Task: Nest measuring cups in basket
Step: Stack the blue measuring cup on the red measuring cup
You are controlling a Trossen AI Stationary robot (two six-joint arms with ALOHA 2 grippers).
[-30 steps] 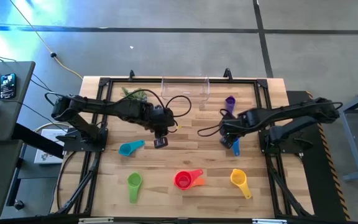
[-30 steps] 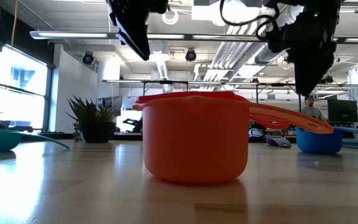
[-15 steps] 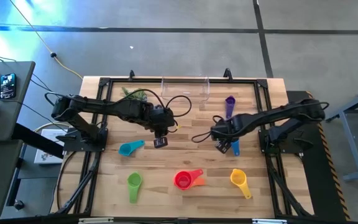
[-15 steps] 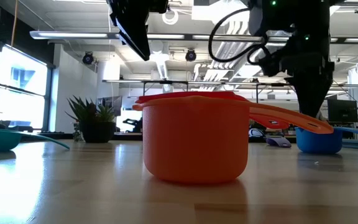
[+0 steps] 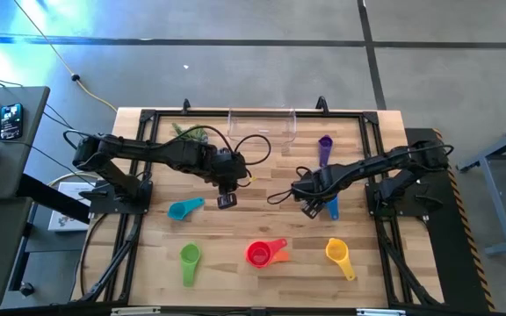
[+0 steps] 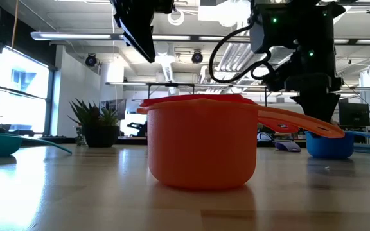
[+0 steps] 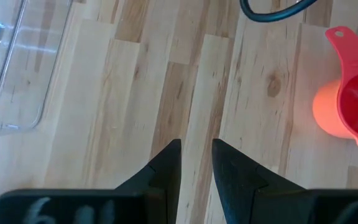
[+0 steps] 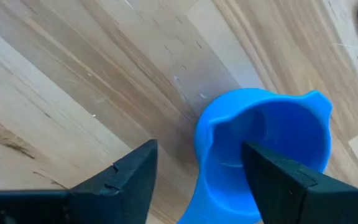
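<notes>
My right gripper (image 5: 309, 207) is open and hovers just over the blue cup (image 5: 332, 208), which rests bowl-up on the table (image 5: 262, 219). In the right wrist view the blue cup's bowl (image 8: 260, 149) lies under one finger (image 8: 278, 177). My left gripper (image 5: 227, 200) hangs still over the table's middle, open by a narrow gap (image 7: 196, 155). The clear basket (image 5: 262, 125) stands at the far edge. Resting on the table are the purple cup (image 5: 325, 147), the light blue cup (image 5: 181, 209), the green cup (image 5: 189, 256), the yellow cup (image 5: 337, 254), and the red cup nested in the orange cup (image 5: 262, 254).
A small spiky plant (image 5: 188, 132) stands left of the basket. Black cables loop over the table near both wrists. Bare wood lies between the basket and the row of cups at the near edge. A dark frame rims the table.
My right gripper has moved slightly nearer, and has come down over the blue cup, staying open. The cups have not moved.
</notes>
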